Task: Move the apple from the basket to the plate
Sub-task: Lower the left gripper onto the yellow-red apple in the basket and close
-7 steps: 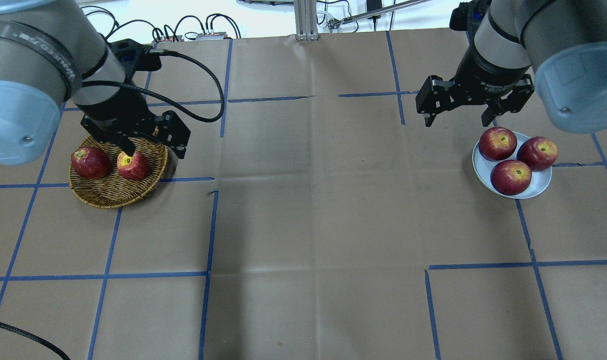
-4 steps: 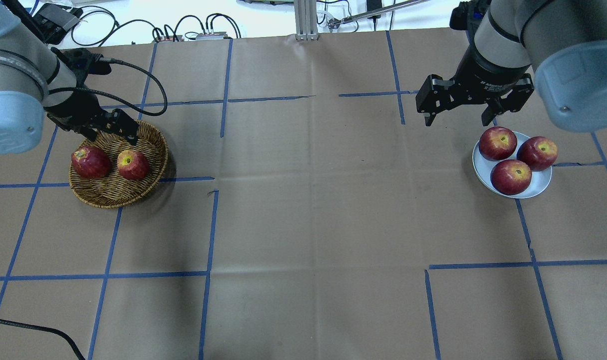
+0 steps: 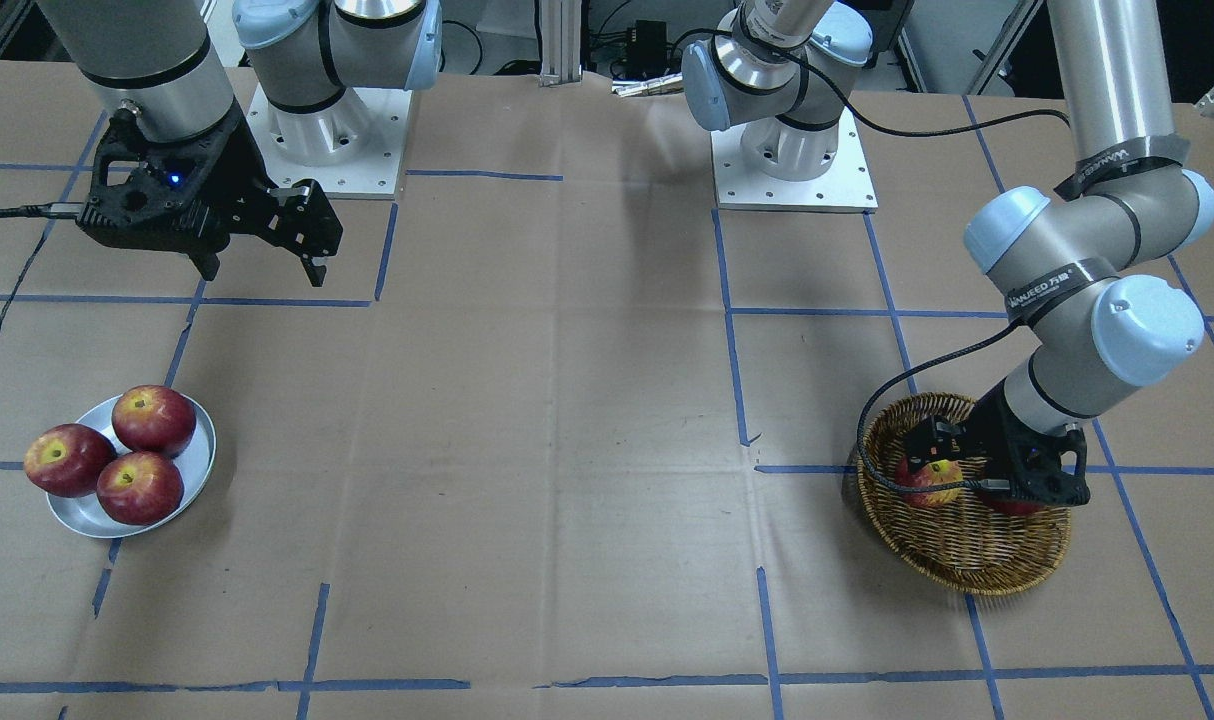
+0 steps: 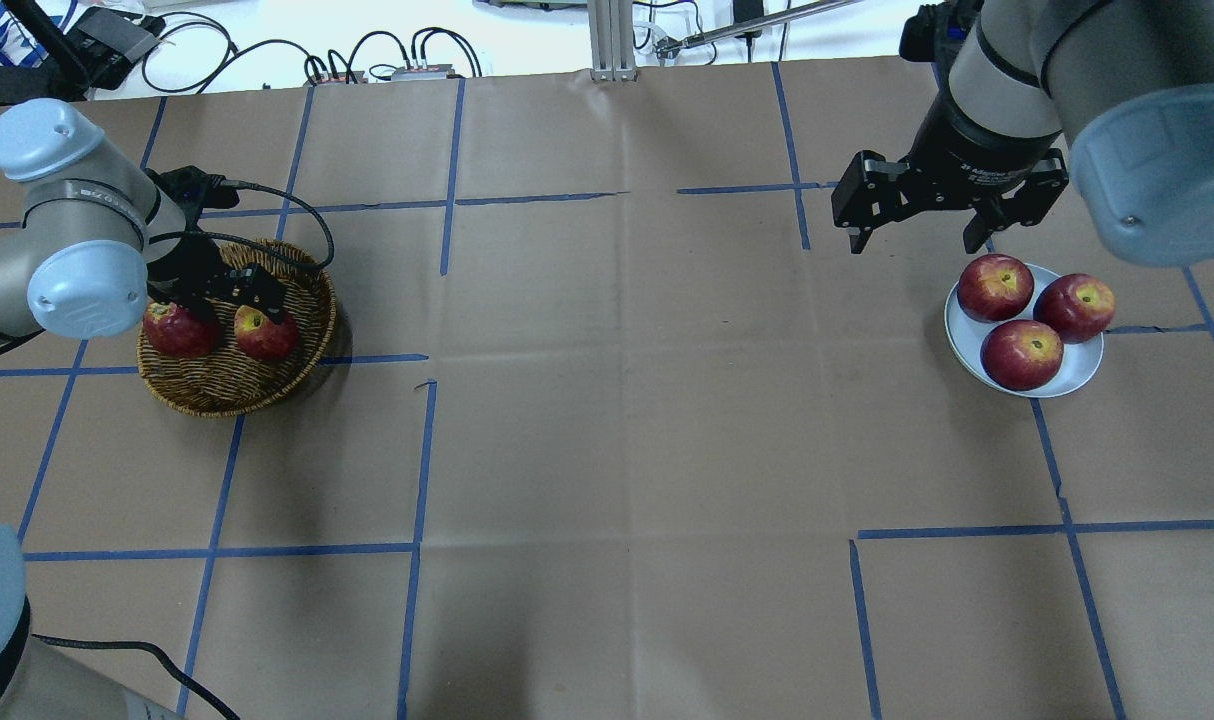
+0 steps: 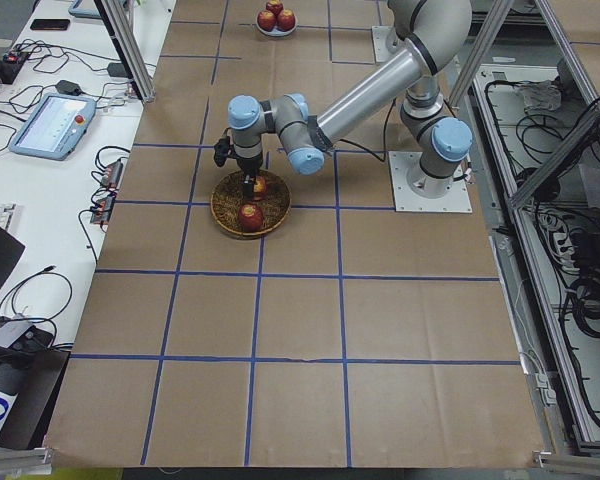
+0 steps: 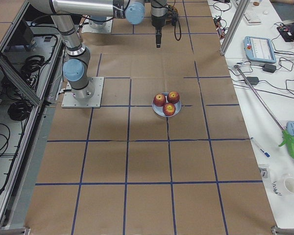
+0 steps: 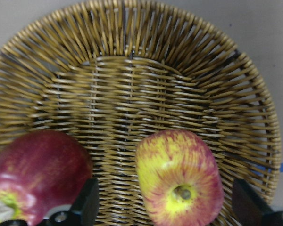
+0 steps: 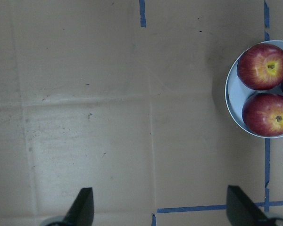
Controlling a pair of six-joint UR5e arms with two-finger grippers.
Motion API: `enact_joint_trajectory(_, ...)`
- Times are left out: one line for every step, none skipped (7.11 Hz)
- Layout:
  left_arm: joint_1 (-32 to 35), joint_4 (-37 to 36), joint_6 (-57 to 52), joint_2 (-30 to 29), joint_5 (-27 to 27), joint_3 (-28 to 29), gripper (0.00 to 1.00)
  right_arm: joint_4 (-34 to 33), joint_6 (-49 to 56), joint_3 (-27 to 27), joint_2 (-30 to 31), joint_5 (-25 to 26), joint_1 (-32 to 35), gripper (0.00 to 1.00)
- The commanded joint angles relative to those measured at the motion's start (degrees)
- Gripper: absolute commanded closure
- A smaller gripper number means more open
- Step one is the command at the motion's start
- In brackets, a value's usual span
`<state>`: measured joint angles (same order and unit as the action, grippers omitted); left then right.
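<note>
The apple [image 7: 179,183], light red with yellow streaks, lies in the wicker basket [image 4: 229,392] at the table's left; it also shows in the overhead view [image 4: 265,335] and the front view [image 3: 929,478]. My left gripper [image 7: 167,207] is open, low in the basket [image 3: 967,575], its fingers [image 7: 88,203] either side of the apple without touching it. The metal plate [image 4: 1079,376] sits far right and holds three red apples. My right gripper [image 4: 914,242] is open and empty, hovering behind and left of the plate [image 8: 233,106].
A darker red apple [image 4: 175,330] lies in the basket just left of the streaked one [image 7: 37,174], close to my left finger. The left arm's cable [image 4: 297,215] loops over the basket's far rim. Blue tape lines cross the brown table cover.
My left arm has swung left and dropped, bringing its open gripper down into the basket around the streaked apple. The right arm and the plate's apples have not moved.
</note>
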<state>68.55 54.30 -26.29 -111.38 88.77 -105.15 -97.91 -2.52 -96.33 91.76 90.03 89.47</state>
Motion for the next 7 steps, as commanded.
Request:
enact_joint_trajectory(0.1, -1.2, 3.0, -0.8, -0.1, -2.0, 0.02, 0.0, 0.1, 0.0, 0.0, 0.0, 0.0, 0.0)
enact_joint_trajectory(0.2, -1.2, 3.3, -1.0, 0.0, -2.0, 0.13, 0.0, 0.0, -0.1, 0.0, 0.1, 0.0, 0.0)
enact_joint_trajectory(0.2, -1.1, 3.4, -1.0, 0.1, -1.9, 0.32, 0.0, 0.1, 0.0, 0.0, 0.1, 0.0, 0.0)
enact_joint_trajectory(0.4, -1.2, 3.6, -0.9, 0.0, -1.8, 0.41, 0.0, 0.1, 0.0, 0.0, 0.0, 0.0, 0.0)
enact_joint_trajectory(1.0, -1.0, 3.8, 0.5, 0.2, -0.9, 0.44, 0.0, 0.0, 0.0, 0.0, 0.0, 0.0, 0.0)
enact_joint_trajectory(1.3, -0.5, 3.8, 2.2, 0.2, -0.8, 0.44, 0.0, 0.1, 0.0, 0.0, 0.0, 0.0, 0.0)
enact_joint_trajectory(2.6, -0.2, 4.7, 4.4, 0.2, -0.8, 0.44, 0.0, 0.1, 0.0, 0.0, 0.0, 0.0, 0.0)
